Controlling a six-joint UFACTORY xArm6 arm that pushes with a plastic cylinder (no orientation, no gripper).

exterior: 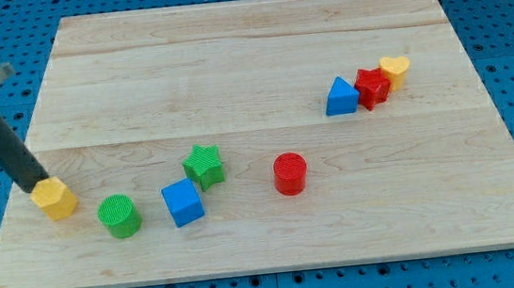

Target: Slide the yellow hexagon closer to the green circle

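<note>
The yellow hexagon [55, 198] lies at the board's lower left. The green circle [118, 216] stands just to its lower right, a small gap between them. My tip [34, 183] comes down from the view's upper left and touches the hexagon's upper left edge. The rod's upper part runs out of the view at the top left corner.
A blue cube [183, 202] and a green star [203, 165] sit right of the green circle. A red circle [289, 174] stands mid-board. A blue triangle [339, 96], a red star [372, 87] and a yellow heart [395, 70] cluster at the right. The wooden board [248, 50] ends close to the hexagon's left.
</note>
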